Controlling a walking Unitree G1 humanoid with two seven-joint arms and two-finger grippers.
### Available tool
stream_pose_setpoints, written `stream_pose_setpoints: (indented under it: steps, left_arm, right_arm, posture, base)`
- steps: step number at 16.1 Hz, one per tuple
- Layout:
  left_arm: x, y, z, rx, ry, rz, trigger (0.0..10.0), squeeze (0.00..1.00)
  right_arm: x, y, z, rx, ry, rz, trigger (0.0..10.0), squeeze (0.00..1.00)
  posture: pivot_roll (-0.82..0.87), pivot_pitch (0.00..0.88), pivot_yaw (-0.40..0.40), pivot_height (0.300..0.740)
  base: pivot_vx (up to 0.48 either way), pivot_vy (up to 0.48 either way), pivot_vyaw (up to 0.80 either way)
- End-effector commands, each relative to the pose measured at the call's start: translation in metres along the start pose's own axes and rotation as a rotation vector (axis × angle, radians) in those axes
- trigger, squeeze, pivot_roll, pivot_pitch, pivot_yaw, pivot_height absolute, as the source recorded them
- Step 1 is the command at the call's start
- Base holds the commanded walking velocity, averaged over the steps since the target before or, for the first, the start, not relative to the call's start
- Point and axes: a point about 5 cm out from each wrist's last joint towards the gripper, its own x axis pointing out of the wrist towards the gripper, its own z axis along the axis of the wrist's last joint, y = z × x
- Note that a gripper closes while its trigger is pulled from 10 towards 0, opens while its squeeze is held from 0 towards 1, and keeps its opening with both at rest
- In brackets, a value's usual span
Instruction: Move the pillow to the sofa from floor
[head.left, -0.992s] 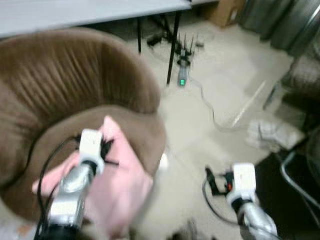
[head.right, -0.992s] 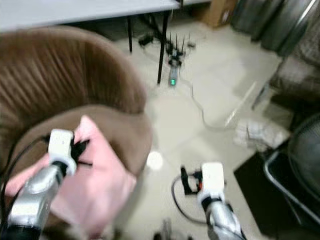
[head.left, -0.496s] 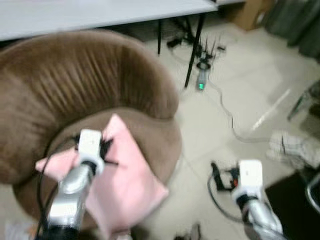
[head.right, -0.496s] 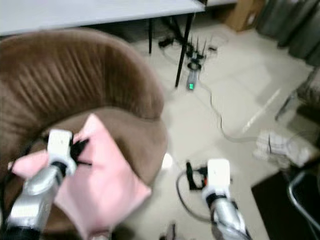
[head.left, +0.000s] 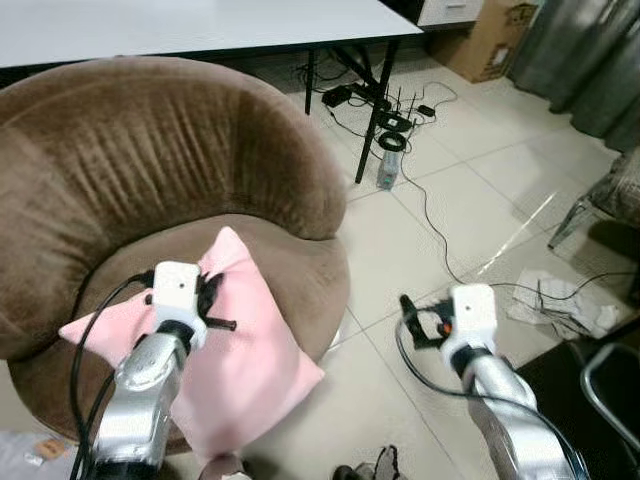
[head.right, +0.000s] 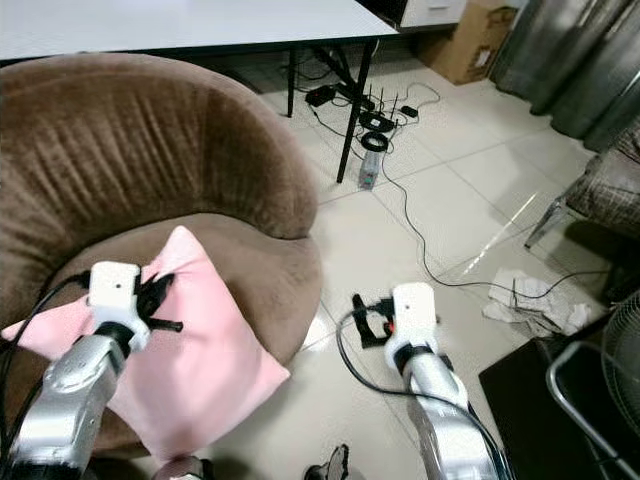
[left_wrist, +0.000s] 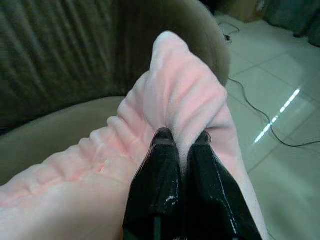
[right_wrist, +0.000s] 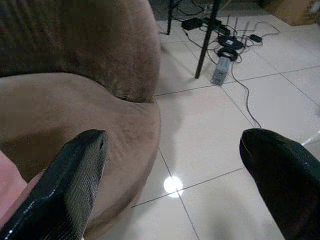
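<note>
Tiled floor (head.left: 470, 200), white desk (head.left: 200, 20) far. Brown sofa (head.left: 150, 160) left; pink pillow (head.left: 240, 350) held up in front of seat. Left gripper (left_wrist: 181, 142) fingers pinching pillow fold. Right gripper (right_wrist: 172, 150) fingers wide, over floor, right of sofa.

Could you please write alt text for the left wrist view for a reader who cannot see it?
The left gripper has its two black fingers shut on a bunched fold of the pink pillow, which hangs in front of the brown sofa. Pale tiled floor with a thin cable lies beyond.
</note>
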Motion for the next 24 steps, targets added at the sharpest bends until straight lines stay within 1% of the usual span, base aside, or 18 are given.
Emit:
stream_pose_setpoints:
  steps: [1, 3, 5, 6, 8, 9, 11, 12, 13, 16, 18, 19, 20, 21, 22, 24]
  left_arm:
    - [-0.001, 0.0, 0.005, -0.004, -0.029, 0.017, 0.0, 0.0]
    - [0.0, -0.001, 0.006, -0.002, -0.023, 0.016, 0.0, 0.0]
    - [0.003, -0.004, 0.008, 0.005, -0.024, 0.007, 0.0, 0.0]
    - [0.009, -0.005, 0.011, 0.024, -0.022, -0.014, 0.0, 0.0]
    - [0.014, -0.006, 0.013, 0.033, -0.014, -0.042, 0.0, 0.0]
    - [0.022, -0.01, 0.016, 0.039, -0.014, -0.075, 0.0, 0.0]
    - [0.028, -0.017, 0.018, 0.036, -0.016, -0.104, 0.0, 0.0]
    - [0.03, -0.019, 0.018, 0.032, -0.019, -0.108, 0.0, 0.0]
    - [0.031, -0.02, 0.019, 0.026, -0.021, -0.113, 0.0, 0.0]
    - [0.036, -0.016, 0.023, 0.027, -0.031, -0.106, 0.0, 0.0]
    - [0.037, -0.015, 0.025, 0.028, -0.046, -0.1, 0.0, 0.0]
    - [0.038, -0.009, 0.027, 0.02, -0.053, -0.077, 0.0, 0.0]
    - [0.042, 0.002, 0.035, 0.016, -0.068, -0.042, 0.0, 0.0]
    - [0.043, 0.006, 0.038, 0.018, -0.073, -0.029, 0.0, 0.0]
    - [0.05, 0.021, 0.053, 0.044, -0.09, 0.012, 0.0, 0.0]
    - [0.061, 0.04, 0.089, 0.065, -0.143, 0.044, 0.0, 0.0]
  right_arm:
    - [0.001, -0.001, -0.002, -0.016, 0.007, 0.014, 10.0, 0.0]
    - [0.007, -0.001, -0.004, -0.025, 0.007, 0.031, 10.0, 0.0]
    - [0.006, -0.003, -0.006, -0.021, 0.01, 0.016, 10.0, 0.0]
    - [0.002, -0.006, -0.008, -0.002, 0.001, -0.023, 10.0, 0.0]
    - [-0.004, -0.01, -0.007, 0.0, -0.023, -0.057, 10.0, 0.0]
    - [-0.012, -0.017, -0.004, 0.027, -0.069, -0.095, 10.0, 0.0]
    - [-0.016, -0.017, -0.007, 0.002, -0.04, -0.108, 10.0, 0.0]
    - [-0.019, -0.017, -0.01, 0.025, -0.033, -0.12, 10.0, 0.0]
    - [-0.021, -0.016, -0.011, 0.021, -0.037, -0.12, 10.0, 0.0]
    - [-0.025, -0.014, -0.013, 0.012, -0.027, -0.127, 10.0, 0.0]
    - [-0.027, -0.015, -0.014, 0.012, -0.02, -0.125, 10.0, 0.0]
    - [-0.028, -0.016, -0.012, 0.012, -0.019, -0.115, 10.0, 0.0]
    - [-0.03, -0.024, -0.009, -0.001, -0.025, -0.128, 10.0, 0.0]
    - [-0.031, -0.027, -0.008, -0.005, -0.024, -0.139, 10.0, 0.0]
    - [-0.032, -0.032, -0.009, -0.011, -0.014, -0.152, 10.0, 0.0]
    - [-0.033, -0.03, -0.01, -0.009, -0.008, -0.149, 10.0, 0.0]
  posture:
    - [0.12, 0.139, -0.154, 0.74]
    - [0.1, 0.139, -0.155, 0.74]
    - [0.08, 0.136, -0.146, 0.74]
    - [0.05, 0.13, -0.127, 0.74]
    - [0.0, 0.125, -0.095, 0.74]
    - [-0.04, 0.124, -0.076, 0.74]
    - [-0.06, 0.121, -0.07, 0.74]
    - [-0.07, 0.116, -0.067, 0.74]
    - [-0.08, 0.114, -0.065, 0.74]
    - [-0.08, 0.106, -0.067, 0.74]
    - [-0.08, 0.104, -0.07, 0.74]
    - [-0.08, 0.102, -0.068, 0.74]
    - [-0.08, 0.102, -0.071, 0.74]
    - [-0.08, 0.103, -0.07, 0.74]
    - [-0.08, 0.106, -0.066, 0.74]
    - [-0.08, 0.11, -0.062, 0.74]
  base:
    - [0.0, 0.0, 0.0]
    - [0.0, 0.0, 0.0]
    - [0.0, 0.0, 0.0]
    - [0.0, 0.0, 0.0]
    - [0.0, 0.0, 0.0]
    - [0.0, 0.0, 0.0]
    - [0.0, 0.0, 0.0]
    - [0.0, 0.0, 0.0]
    - [0.0, 0.0, 0.0]
    - [0.445, 0.0, 0.0]
    - [0.442, 0.0, 0.0]
    - [0.0, 0.0, 0.0]
    - [0.0, 0.0, 0.0]
    - [0.0, 0.0, 0.0]
    - [0.0, 0.0, 0.0]
    - [0.0, 0.0, 0.0]
